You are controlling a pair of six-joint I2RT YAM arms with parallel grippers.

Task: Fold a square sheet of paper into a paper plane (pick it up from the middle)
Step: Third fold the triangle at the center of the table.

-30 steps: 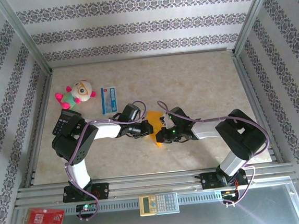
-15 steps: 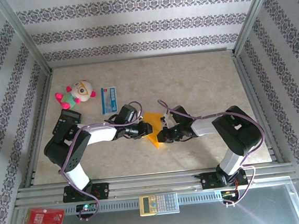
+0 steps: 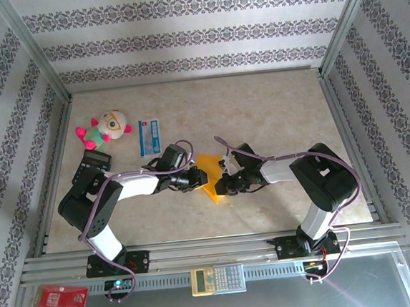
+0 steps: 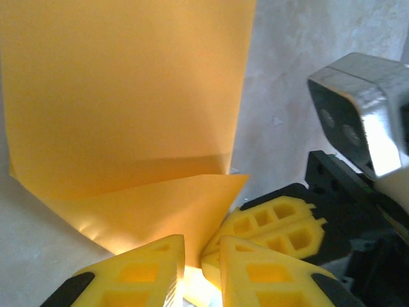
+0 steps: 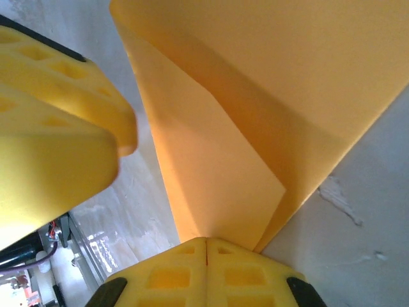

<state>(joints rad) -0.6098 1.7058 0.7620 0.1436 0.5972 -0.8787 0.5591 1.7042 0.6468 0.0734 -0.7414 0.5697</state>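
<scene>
The square sheet of paper (image 3: 207, 163), orange-yellow, is held up off the table between the two arms, with one flap creased over (image 4: 147, 204). My right gripper (image 5: 206, 242) is shut on the sheet's lower edge (image 5: 217, 192), fingers pressed flat together. My left gripper (image 4: 201, 249) faces it from the other side with its jaws a narrow gap apart. The flap's edge runs down into that gap, lying against the left finger (image 4: 137, 272). The right gripper's fingertips (image 4: 278, 224) sit right beside it. From above, the left gripper (image 3: 197, 177) and right gripper (image 3: 222, 183) nearly touch.
A plush toy (image 3: 106, 128), a blue-and-white packet (image 3: 150, 137) and a black calculator (image 3: 91, 165) lie at the table's left. A beige calculator (image 3: 217, 279) and a red packet (image 3: 58, 300) rest on the front rail. Metal frame posts border the table.
The left arm's elbow swung left and its gripper shifted slightly along the sheet. The left jaws parted a little. The right gripper kept its hold and nudged slightly away from its base.
</scene>
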